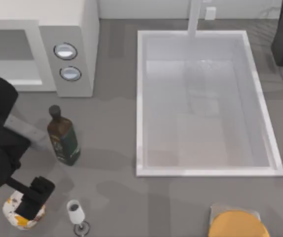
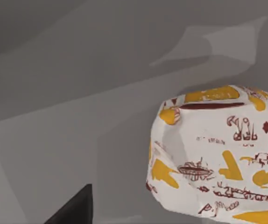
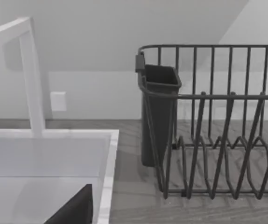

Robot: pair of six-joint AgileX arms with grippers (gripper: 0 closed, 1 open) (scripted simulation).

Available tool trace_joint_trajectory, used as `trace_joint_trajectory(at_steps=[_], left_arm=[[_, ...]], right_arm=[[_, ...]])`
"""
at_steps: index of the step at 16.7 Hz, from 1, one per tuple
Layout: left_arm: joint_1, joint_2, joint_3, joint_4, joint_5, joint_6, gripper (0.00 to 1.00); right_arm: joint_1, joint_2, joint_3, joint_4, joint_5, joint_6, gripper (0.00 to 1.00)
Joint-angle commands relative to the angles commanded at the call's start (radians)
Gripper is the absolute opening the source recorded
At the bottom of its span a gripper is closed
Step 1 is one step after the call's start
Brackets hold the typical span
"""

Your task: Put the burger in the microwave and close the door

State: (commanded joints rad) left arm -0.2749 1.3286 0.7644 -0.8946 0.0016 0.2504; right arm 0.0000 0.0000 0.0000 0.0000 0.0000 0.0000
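The burger (image 1: 13, 211), a white lump with orange blotches, sits near the table's front left corner. My left gripper (image 1: 33, 196) hangs right over it, open, and covers part of it. In the left wrist view the burger (image 2: 218, 154) lies close beside one dark finger (image 2: 75, 210). The microwave (image 1: 77, 29) stands at the back left with its two knobs (image 1: 65, 51) on the grey panel, and its cavity (image 1: 8, 54) shows open to the front. The door is hidden by my left arm. My right arm is parked by the sink's far right, one finger (image 3: 75, 210) showing.
A dark bottle (image 1: 62, 138) stands between the burger and the microwave. A wine glass (image 1: 76, 213) is just right of the burger. The white sink (image 1: 140, 98) fills the middle right. An orange disc (image 1: 237, 224) lies at the front right, and a dish rack (image 3: 208, 121) stands at the back right.
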Motion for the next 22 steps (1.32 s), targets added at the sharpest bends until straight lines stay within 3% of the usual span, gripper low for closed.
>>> trace_joint_trajectory(at_steps=[11, 17, 22], left_arm=[[-0.008, 0.115, 0.055, -0.056, -0.001, 0.03, 1.0], [0.037, 0.247, -0.037, 0.17, -0.004, 0.075, 1.0], [-0.019, 0.301, -0.128, 0.313, 0.0, 0.026, 1.0]], right_arm=[[0.0, 0.0, 0.0, 0.0, 0.0, 0.0, 1.0], [0.0, 0.0, 0.0, 0.0, 0.0, 0.0, 1.0], [0.0, 0.0, 0.0, 0.0, 0.0, 0.0, 1.0]])
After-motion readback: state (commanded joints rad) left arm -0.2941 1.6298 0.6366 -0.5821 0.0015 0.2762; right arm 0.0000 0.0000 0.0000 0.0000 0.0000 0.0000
